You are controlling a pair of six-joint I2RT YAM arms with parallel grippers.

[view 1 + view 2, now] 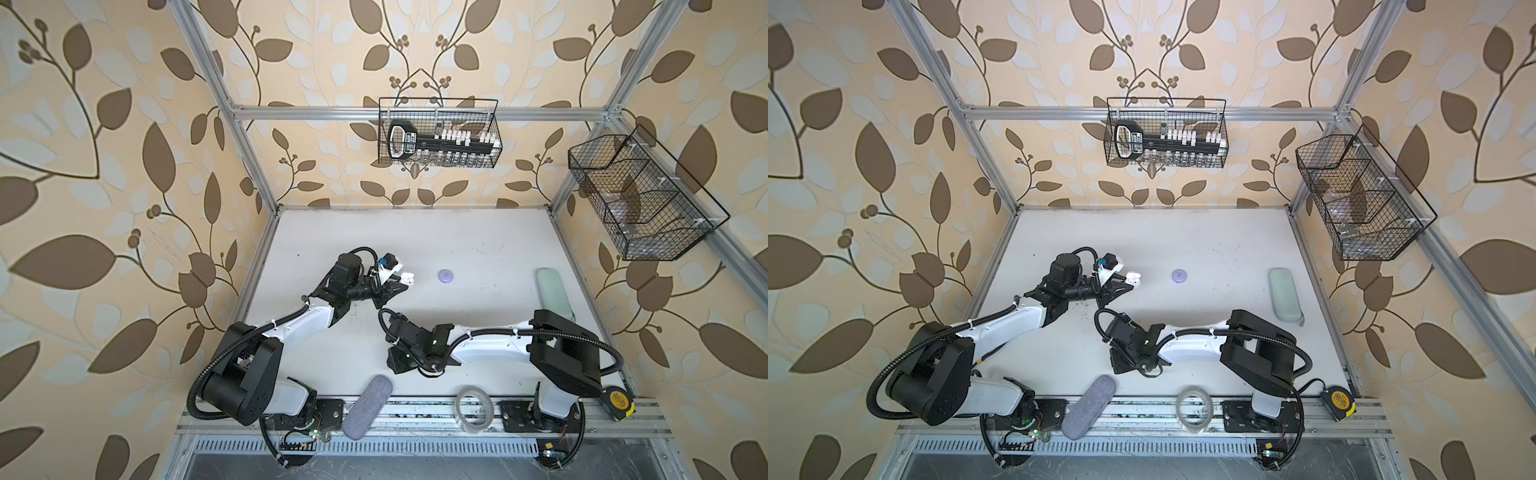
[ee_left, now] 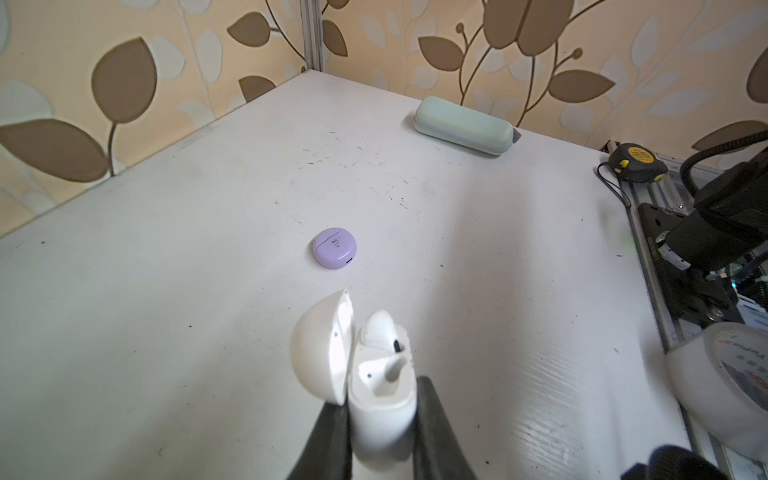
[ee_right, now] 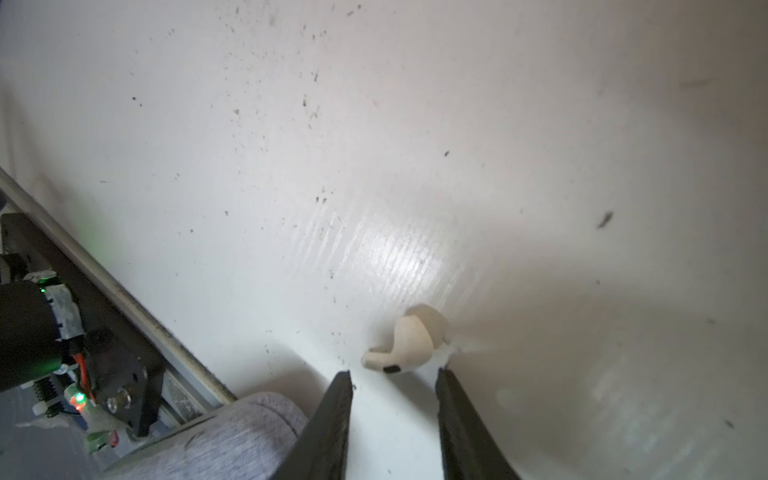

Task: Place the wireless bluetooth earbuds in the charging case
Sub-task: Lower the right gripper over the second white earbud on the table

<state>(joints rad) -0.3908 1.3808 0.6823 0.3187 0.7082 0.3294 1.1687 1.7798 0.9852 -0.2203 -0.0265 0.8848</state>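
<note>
- The left gripper (image 2: 380,401) is clenched on the white charging case (image 2: 382,399). One dark finger presses each side of its lower body.
- The case is held upright with its lid (image 2: 320,353) swung open. In both top views it sits just beside the lilac case (image 1: 446,275), on the side of the left arm.
- One white earbud (image 2: 380,332) is seated in the held case, its head standing up out of its socket. The socket next to it is empty.
- The lilac case lies shut and flat on the table (image 3: 291,166), beyond the open lid, touched by nothing.
- The right gripper (image 3: 392,376) is released, its jaws partly spread with nothing between them, low over the table.
- A second white earbud (image 3: 409,340) lies loose on the table just past the right fingertips, in line with the gap. It is very close to one fingertip; whether they touch cannot be told.
- In a top view the right gripper is well apart from the lilac case, toward the arms' bases.
</note>
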